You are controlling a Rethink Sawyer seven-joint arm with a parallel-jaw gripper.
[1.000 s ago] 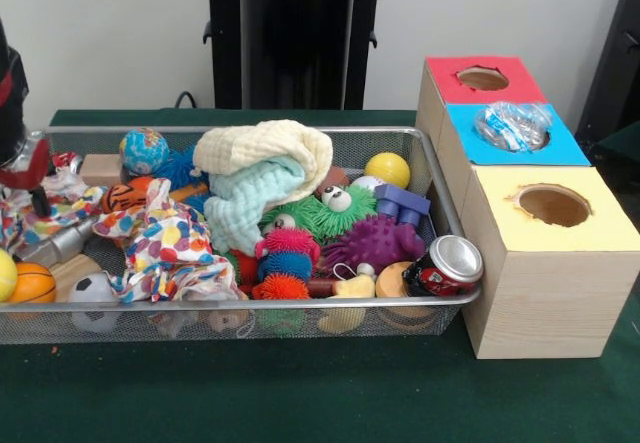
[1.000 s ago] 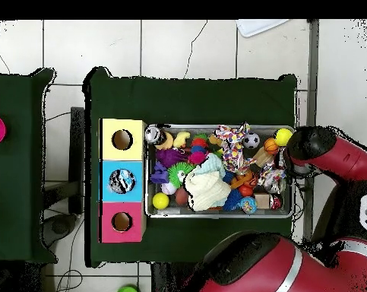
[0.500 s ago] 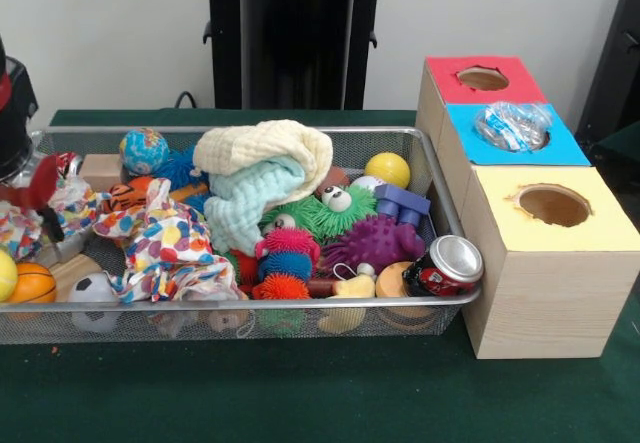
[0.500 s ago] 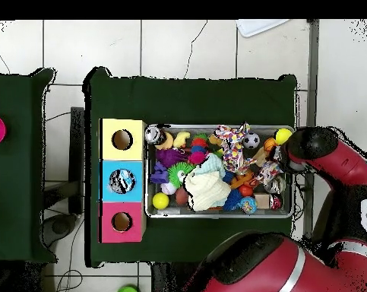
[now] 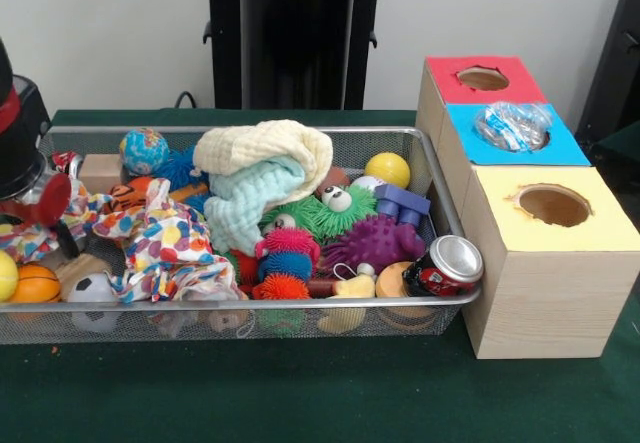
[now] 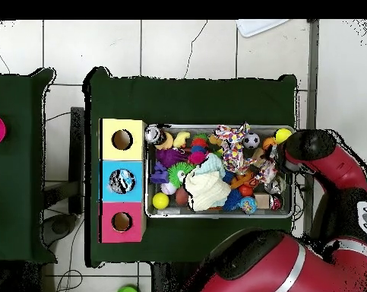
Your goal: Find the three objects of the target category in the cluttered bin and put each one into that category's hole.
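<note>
Cluttered silver wire-mesh bin [image 5: 300,315] sits at nine o'clock of the three-coloured wooden hole box [image 5: 540,263]; the red-and-black gripper [image 5: 45,213] seemingly dips into its nine-o'clock end, jaw state unreadable.

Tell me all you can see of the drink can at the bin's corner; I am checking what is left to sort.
The can is a small metal drink can with a red and dark printed side and a silver end. It lies tipped on its side in the corner of the wire bin nearest the yellow-topped box, its silver end facing up and outward, resting against the bin's rim. A tan round piece lies beside it. In the overhead view it shows at the same corner. Nothing grips it.
</note>
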